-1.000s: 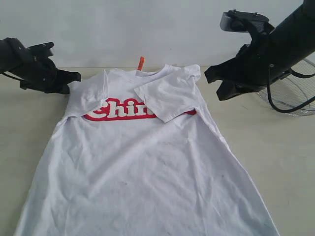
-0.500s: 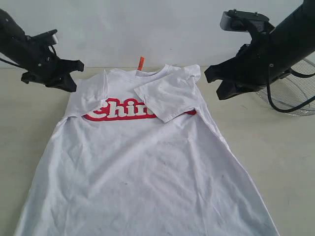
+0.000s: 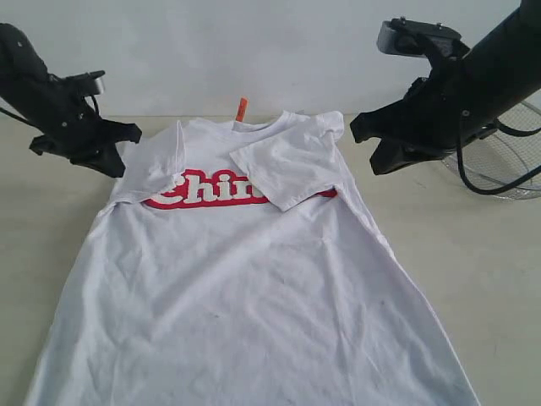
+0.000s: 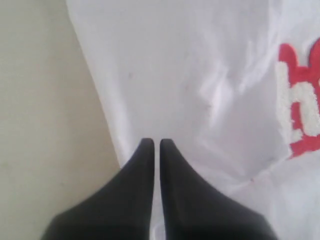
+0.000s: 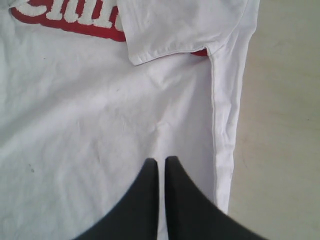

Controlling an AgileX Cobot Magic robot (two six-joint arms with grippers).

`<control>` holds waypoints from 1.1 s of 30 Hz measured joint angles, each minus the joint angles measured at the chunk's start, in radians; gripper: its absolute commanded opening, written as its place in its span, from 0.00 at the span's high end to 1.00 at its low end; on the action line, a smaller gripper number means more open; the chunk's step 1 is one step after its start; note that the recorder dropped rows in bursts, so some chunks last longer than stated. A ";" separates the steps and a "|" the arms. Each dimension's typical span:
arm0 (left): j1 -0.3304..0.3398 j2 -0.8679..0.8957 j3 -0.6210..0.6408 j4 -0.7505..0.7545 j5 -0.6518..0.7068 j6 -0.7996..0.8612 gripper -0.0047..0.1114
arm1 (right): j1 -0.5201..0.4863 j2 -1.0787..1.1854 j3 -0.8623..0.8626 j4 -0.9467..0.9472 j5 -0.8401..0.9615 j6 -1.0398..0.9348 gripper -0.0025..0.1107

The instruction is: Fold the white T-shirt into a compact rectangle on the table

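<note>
The white T-shirt [image 3: 245,288] lies flat, chest up, on the beige table [image 3: 473,254], hem toward the front. Both sleeves are folded inward; the right sleeve [image 3: 287,169] covers the end of the red-outlined lettering [image 3: 199,190]. An orange neck tag [image 3: 243,107] sticks up at the collar. My left gripper [image 3: 127,139] hovers at the shirt's left shoulder edge. In its wrist view the left gripper [image 4: 155,142] is shut and empty over the white cloth [image 4: 200,75]. My right gripper [image 3: 363,148] hangs beside the right shoulder; seen from its wrist, the right gripper [image 5: 161,160] is shut and empty above the shirt body [image 5: 90,125].
A round wire-mesh basket [image 3: 499,161] stands at the far right behind the right arm. A pale wall runs along the back of the table. Bare table surface [image 5: 280,125] shows beside the shirt's side seam.
The left arm lifted off the table by the shoulder and swung slightly toward the shirt, then dipped a little. The right arm and the shirt have stayed put.
</note>
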 measured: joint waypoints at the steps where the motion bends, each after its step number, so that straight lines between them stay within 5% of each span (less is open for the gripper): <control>1: 0.000 -0.031 0.000 0.000 0.022 0.000 0.92 | 0.000 0.000 0.000 0.000 0.000 0.000 0.98; 22: 0.000 -0.012 0.082 0.054 0.018 -0.038 0.92 | 0.000 0.000 0.000 0.005 0.000 0.000 0.98; 28: 0.000 -0.130 0.104 0.054 0.090 -0.038 0.92 | -0.021 -0.002 0.002 0.013 0.033 0.029 0.98; 33: 0.000 -0.297 0.239 0.013 0.094 -0.036 0.92 | -0.106 -0.060 0.070 0.023 0.060 0.044 0.98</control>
